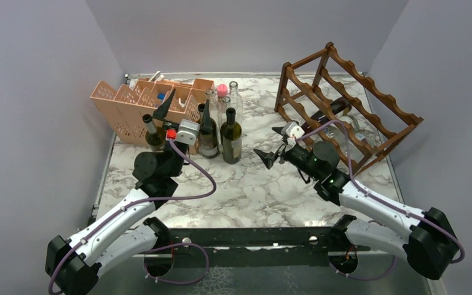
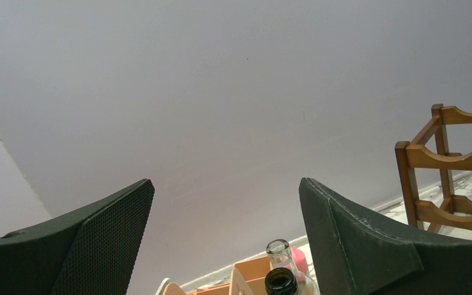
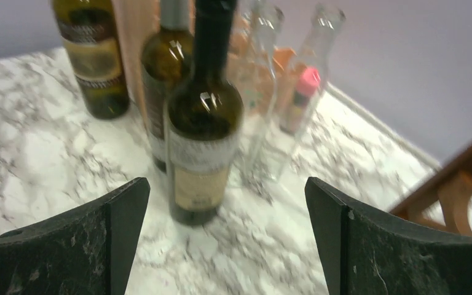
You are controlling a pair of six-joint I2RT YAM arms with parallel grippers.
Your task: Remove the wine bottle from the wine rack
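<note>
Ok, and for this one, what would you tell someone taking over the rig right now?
Left gripper: open, empty, raised and pointing up near the peach organiser.
Right gripper: open, empty, facing the nearest standing bottle without touching it.
Wine rack: far right of the marble table, tilted; one dark wine bottle lies in it.
Done: several bottles stand upright on the table, off the rack.
Left: probably the bottle in the rack; the right arm is nearer.

Wide-spread tool (image 3: 224,190) faces wine bottle (image 3: 203,129) standing upright on marble table (image 3: 31,160).
</note>
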